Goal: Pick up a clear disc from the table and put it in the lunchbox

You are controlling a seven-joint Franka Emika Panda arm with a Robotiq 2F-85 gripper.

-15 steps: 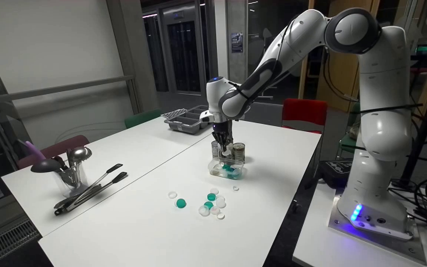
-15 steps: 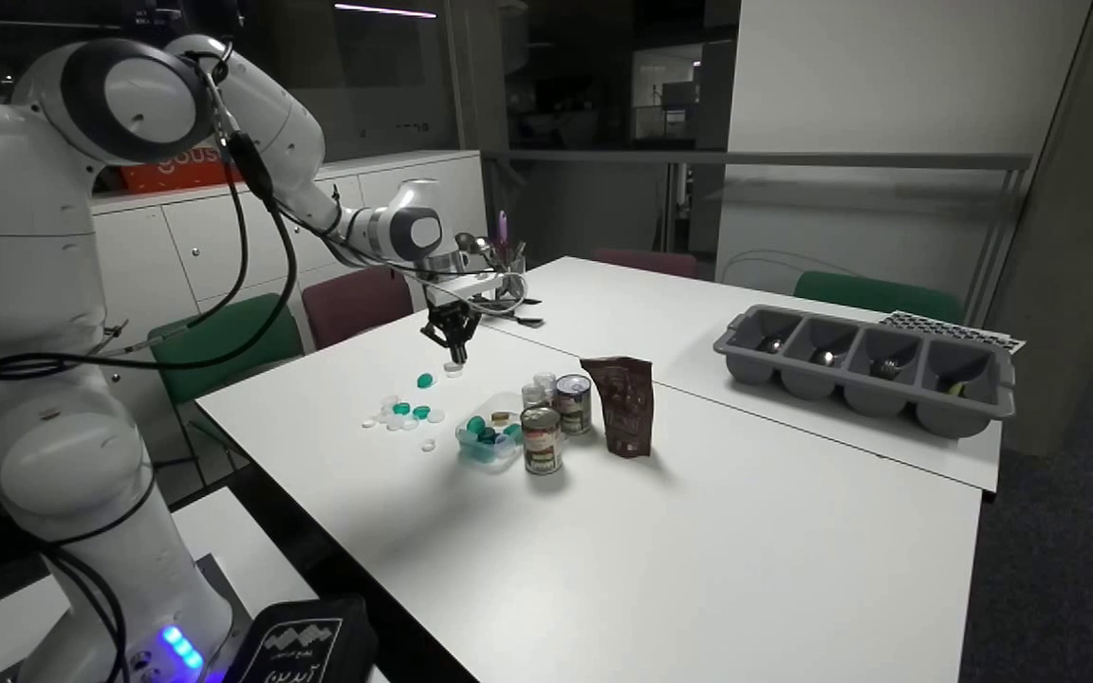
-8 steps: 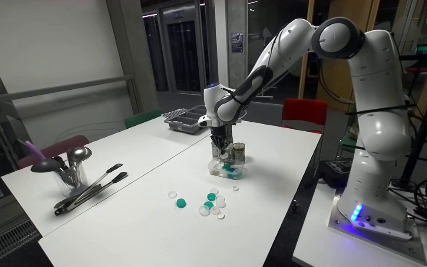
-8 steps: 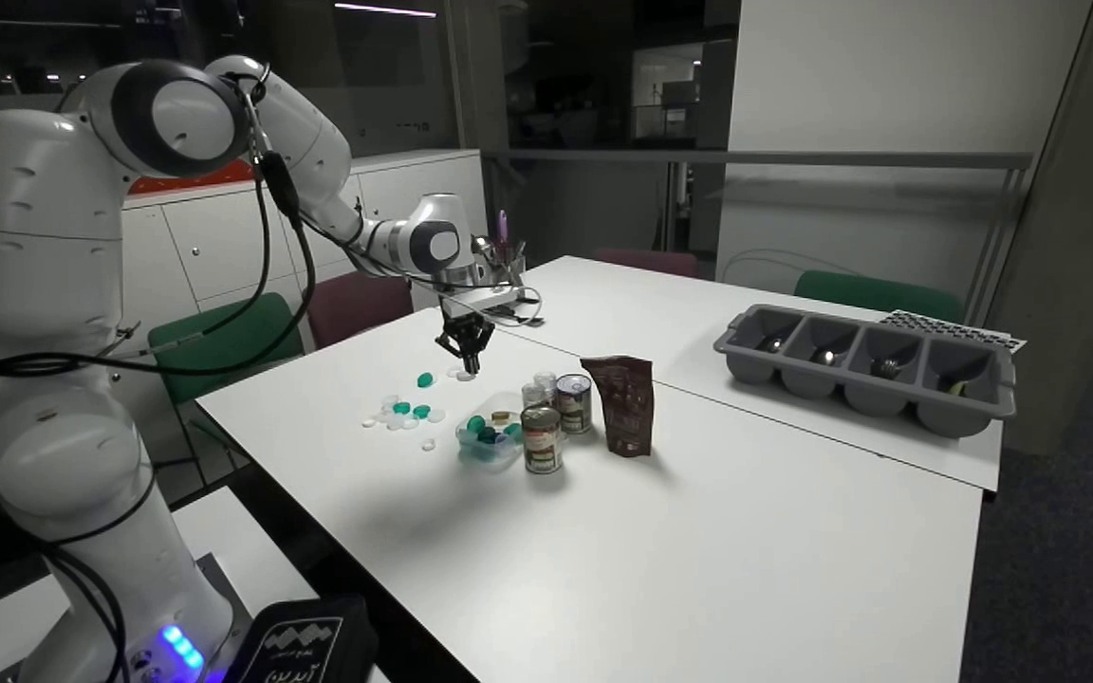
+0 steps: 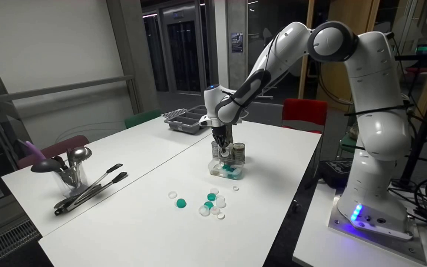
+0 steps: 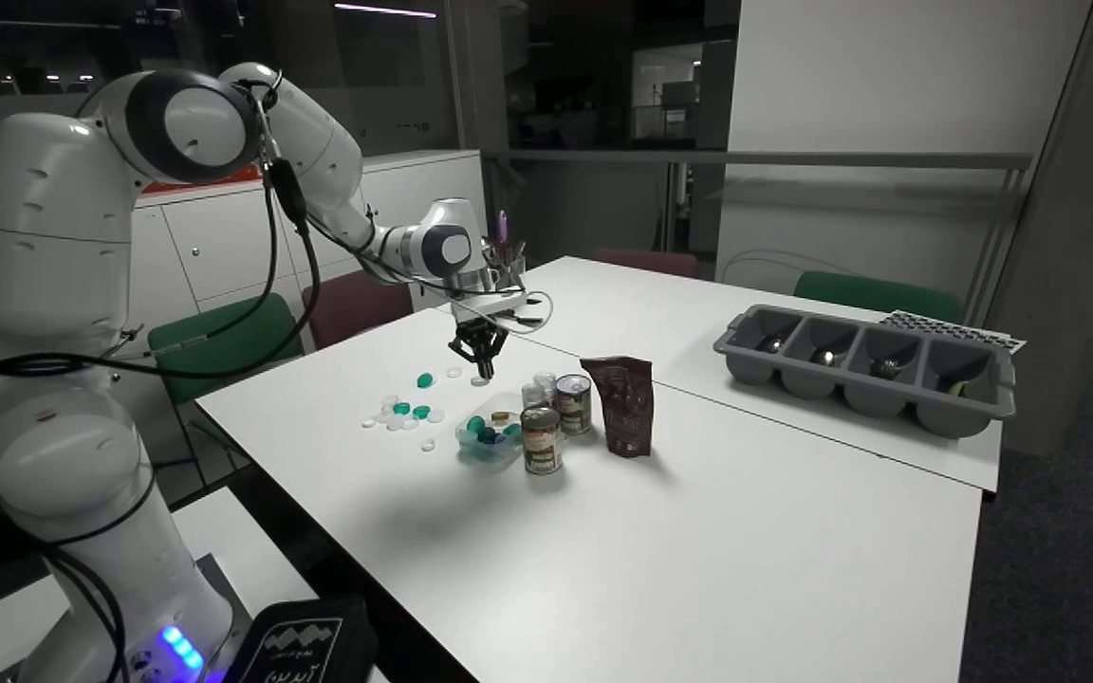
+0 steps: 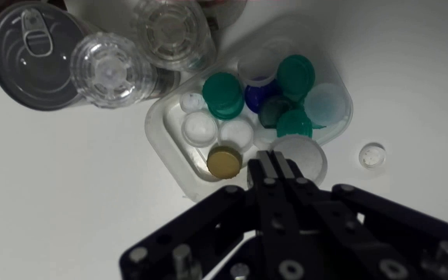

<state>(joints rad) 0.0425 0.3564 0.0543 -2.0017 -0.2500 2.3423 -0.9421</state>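
The clear lunchbox (image 7: 158, 130) lies in the upper middle of the wrist view, holding green, blue, clear and gold caps. It also shows in both exterior views (image 5: 215, 172) (image 6: 488, 452). My gripper (image 7: 272, 155) is shut on the edge of a clear disc (image 7: 305, 155), which sticks out to the right of the fingertips. In the wrist view the fingertips and disc overlap the lunchbox's near edge. In an exterior view the gripper (image 6: 485, 372) holds the disc (image 6: 479, 381) above the table, behind the lunchbox. Part of the disc is hidden by the fingers.
Two cans (image 6: 542, 440) (image 6: 573, 403), clear-topped grinders (image 7: 111, 72) and a brown pouch (image 6: 624, 408) stand beside the lunchbox. Several loose green and clear discs (image 5: 211, 197) lie on the table. A small clear cap (image 7: 372, 156) lies near the lunchbox. A grey cutlery tray (image 6: 864, 365) stands farther off.
My gripper has moved with the held disc toward the lunchbox and somewhat lower, going rightward in an exterior view. It stays shut. The lunchbox and loose discs have not moved.
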